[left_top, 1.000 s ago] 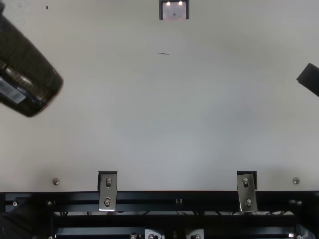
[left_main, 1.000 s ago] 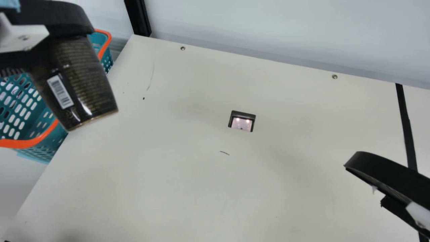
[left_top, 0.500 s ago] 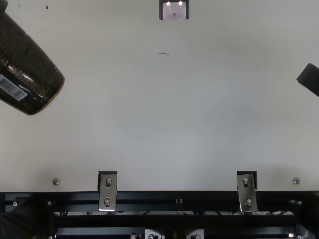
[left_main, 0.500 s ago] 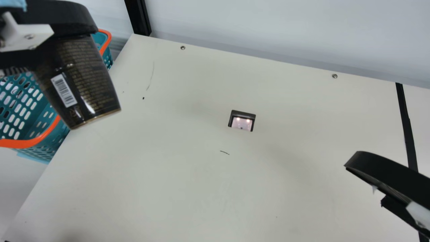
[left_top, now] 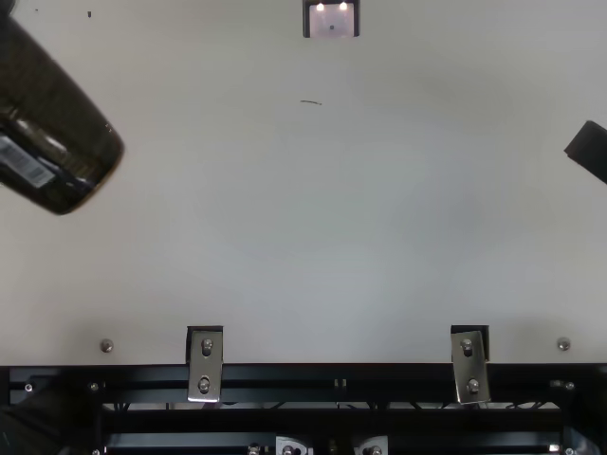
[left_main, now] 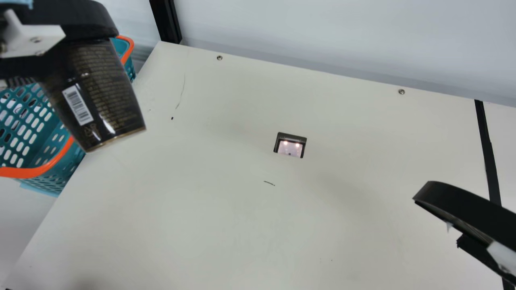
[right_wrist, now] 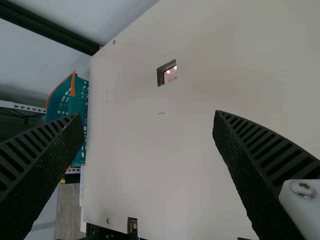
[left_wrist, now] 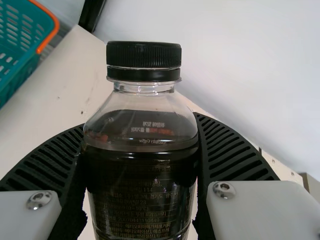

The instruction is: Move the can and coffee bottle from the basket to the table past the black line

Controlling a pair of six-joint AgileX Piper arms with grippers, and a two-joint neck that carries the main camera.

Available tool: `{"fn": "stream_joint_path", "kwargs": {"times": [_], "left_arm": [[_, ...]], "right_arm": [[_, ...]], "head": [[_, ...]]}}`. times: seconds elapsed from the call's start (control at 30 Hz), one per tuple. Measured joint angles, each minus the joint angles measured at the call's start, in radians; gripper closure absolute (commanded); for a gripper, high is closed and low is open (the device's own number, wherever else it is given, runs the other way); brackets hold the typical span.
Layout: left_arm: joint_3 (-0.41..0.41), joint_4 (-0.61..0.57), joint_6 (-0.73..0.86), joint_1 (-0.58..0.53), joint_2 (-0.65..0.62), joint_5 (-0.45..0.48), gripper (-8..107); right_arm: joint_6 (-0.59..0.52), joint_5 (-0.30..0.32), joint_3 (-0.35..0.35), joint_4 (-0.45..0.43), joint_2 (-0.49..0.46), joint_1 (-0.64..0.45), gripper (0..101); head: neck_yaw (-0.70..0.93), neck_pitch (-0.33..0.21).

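My left gripper (left_main: 66,20) is at the upper left in the main view, shut on the dark coffee bottle (left_main: 98,92), which hangs tilted over the table's left edge. In the left wrist view the ribbed fingers of that gripper (left_wrist: 139,120) press both sides of the bottle (left_wrist: 142,185), below its black cap. The teal basket (left_main: 28,129) with an orange rim stands beyond the table's left side, partly behind the bottle. The black line (left_main: 487,149) crosses the table at the right. My right gripper (left_main: 463,205) is near it, and its fingers stand apart with nothing between (right_wrist: 149,117).
A small dark-framed recess (left_main: 290,145) with two bright reflections sits mid-table (left_main: 225,209). A black post (left_main: 166,22) rises at the back left corner, and a pale wall (left_main: 342,36) runs behind the table. Metal brackets (left_top: 205,364) and a black rail line the near edge.
Over the past second my left gripper has shifted slightly to the right with the bottle, whose lower end has risen a little in the main view. The right arm has kept still.
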Motion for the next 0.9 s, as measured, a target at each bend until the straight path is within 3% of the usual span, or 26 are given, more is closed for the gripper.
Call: {"fn": "stream_joint_path", "kwargs": {"times": [0.23, 0.9], "left_arm": [[-0.048, 0.008, -0.029, -0.084, 0.041, -0.014, 89], [-0.269, 0.129, -0.238, -0.508, 0.170, 0.030, 89]], "right_arm": [[0.000, 0.000, 0.000, 0.000, 0.000, 0.000, 0], [0.000, 0.000, 0.000, 0.000, 0.000, 0.000, 0]], "head": [[0.000, -0.005], [0.000, -0.005]]}}
